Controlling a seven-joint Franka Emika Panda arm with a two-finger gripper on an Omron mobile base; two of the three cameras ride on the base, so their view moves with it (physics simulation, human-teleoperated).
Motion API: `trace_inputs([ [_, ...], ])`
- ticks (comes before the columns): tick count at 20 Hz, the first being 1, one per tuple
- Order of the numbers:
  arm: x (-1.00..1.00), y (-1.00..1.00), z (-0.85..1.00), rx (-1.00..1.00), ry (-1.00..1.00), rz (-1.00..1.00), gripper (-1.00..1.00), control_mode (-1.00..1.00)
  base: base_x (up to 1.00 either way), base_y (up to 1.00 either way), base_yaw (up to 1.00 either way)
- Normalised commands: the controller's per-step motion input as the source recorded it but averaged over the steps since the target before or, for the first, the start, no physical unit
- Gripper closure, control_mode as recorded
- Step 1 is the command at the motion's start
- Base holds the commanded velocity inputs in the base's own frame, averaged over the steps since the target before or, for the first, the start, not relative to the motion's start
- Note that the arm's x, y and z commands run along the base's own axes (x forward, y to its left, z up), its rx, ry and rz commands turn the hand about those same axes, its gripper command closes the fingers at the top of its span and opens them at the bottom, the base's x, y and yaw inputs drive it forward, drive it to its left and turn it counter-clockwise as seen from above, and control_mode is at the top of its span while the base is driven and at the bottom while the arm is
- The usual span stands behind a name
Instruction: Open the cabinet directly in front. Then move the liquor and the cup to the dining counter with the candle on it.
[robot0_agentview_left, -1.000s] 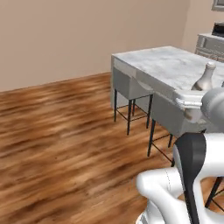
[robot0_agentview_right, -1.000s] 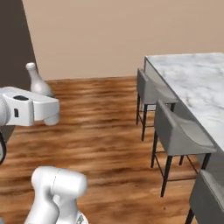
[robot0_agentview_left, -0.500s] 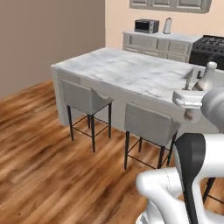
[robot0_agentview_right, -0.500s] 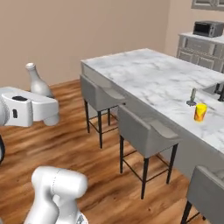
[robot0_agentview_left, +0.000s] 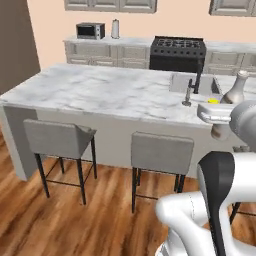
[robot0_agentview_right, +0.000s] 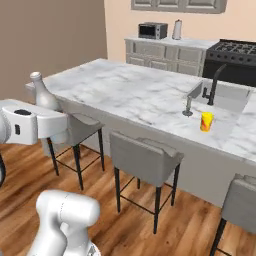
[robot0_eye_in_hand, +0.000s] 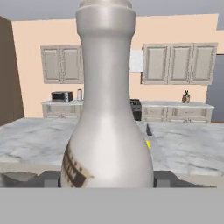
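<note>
Liquor bottle (robot0_eye_in_hand: 107, 127) upright in the gripper (robot0_agentview_right: 47, 131), jaws clamped on its body, carried off the tabletop at 9 o'clock in the right base view. Yellow cup (robot0_agentview_right: 206, 121) sits on the dining counter (robot0_agentview_right: 130, 95), just beside the sink (robot0_agentview_right: 227, 97) and dark faucet (robot0_agentview_right: 215, 82). Grey stools (robot0_agentview_right: 145, 160) below.

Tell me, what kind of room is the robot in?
It looks like a home kitchen. There is a black stove, a microwave on the back counter, and a long marble counter with a sink and stools. The gripper holds a bottle.
</note>
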Motion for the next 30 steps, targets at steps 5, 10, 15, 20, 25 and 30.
trace_inputs([
  [5, 0.0, 0.0, 0.0, 0.0, 0.0, 0.0, 1.0, 1.0, 0.92, 1.0, -0.63],
  [10, 0.0, 0.0, 0.0, 0.0, 0.0, 0.0, 1.0, 1.0, 1.0, 1.0, -0.6],
  [15, 0.0, 0.0, 0.0, 0.0, 0.0, 0.0, 1.0, 1.0, 0.84, 1.0, -0.24],
  [20, 0.0, 0.0, 0.0, 0.0, 0.0, 0.0, 1.0, 1.0, 0.83, 0.32, -0.09],
  [25, 0.0, 0.0, 0.0, 0.0, 0.0, 0.0, 1.0, 1.0, 1.0, -0.03, -0.06],
  [30, 0.2, -0.03, -0.1, 0.0, 0.08, 0.0, 1.0, -1.0, 0.8, 0.0, -0.05],
])
